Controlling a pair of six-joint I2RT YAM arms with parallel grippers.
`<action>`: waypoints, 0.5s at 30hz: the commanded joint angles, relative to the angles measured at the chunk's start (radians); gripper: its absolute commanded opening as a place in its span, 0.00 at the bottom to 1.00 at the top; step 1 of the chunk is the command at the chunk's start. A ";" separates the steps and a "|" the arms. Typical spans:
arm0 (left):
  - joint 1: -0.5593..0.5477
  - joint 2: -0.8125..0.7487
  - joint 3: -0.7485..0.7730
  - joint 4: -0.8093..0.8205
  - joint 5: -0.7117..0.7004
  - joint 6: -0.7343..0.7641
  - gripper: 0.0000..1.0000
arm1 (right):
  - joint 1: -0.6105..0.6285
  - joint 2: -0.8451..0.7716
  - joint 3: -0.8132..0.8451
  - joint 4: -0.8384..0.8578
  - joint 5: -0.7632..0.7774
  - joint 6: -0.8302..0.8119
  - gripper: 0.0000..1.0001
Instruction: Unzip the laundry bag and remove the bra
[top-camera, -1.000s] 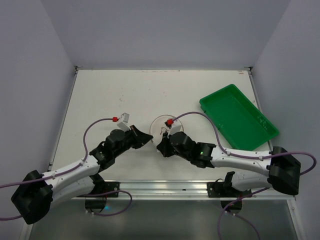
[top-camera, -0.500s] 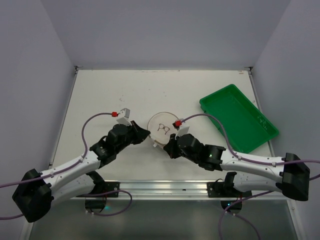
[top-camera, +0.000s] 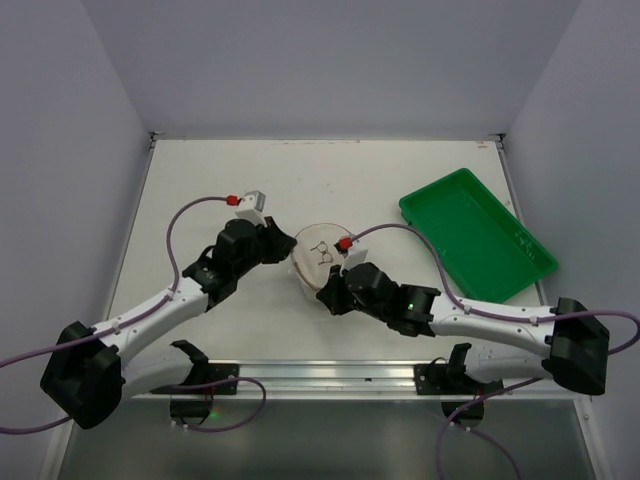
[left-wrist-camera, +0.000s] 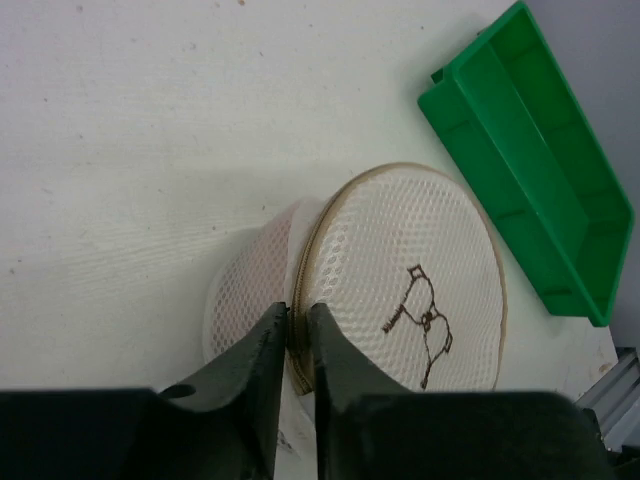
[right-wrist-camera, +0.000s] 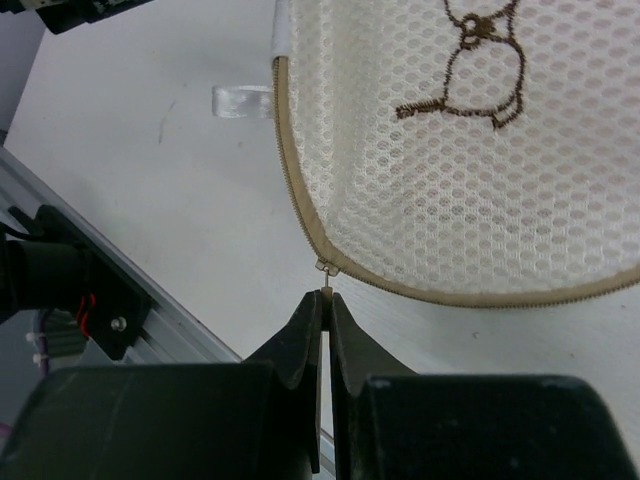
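Observation:
The laundry bag (top-camera: 318, 256) is a round cream mesh case with a tan zipper rim and a small bra outline on its face, tilted up off the table between both grippers. My left gripper (left-wrist-camera: 297, 320) is slightly open around the bag's tan rim (left-wrist-camera: 301, 290) at its left side. My right gripper (right-wrist-camera: 326, 298) is shut on the small metal zipper pull (right-wrist-camera: 326, 272) at the bag's near edge (right-wrist-camera: 400, 285). The bra is hidden inside the bag; only a faint pink tint shows through the mesh (left-wrist-camera: 262, 275).
A green rectangular plastic tray (top-camera: 476, 234) lies on the table at the right, also in the left wrist view (left-wrist-camera: 530, 160). The aluminium rail (top-camera: 330, 374) runs along the table's near edge, close under my right gripper.
Both grippers and the bag shifted slightly left and back. The left gripper rose and closed in on the bag's left rim, tilting the bag up more.

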 joint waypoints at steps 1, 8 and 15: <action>0.035 -0.007 0.062 0.021 -0.048 0.023 0.23 | 0.006 0.065 0.096 0.074 -0.086 0.056 0.00; 0.035 -0.156 -0.018 -0.125 -0.090 -0.120 0.91 | 0.005 0.188 0.164 0.156 -0.064 0.086 0.00; 0.019 -0.206 -0.127 -0.142 0.038 -0.257 0.95 | 0.005 0.205 0.170 0.171 -0.054 0.077 0.00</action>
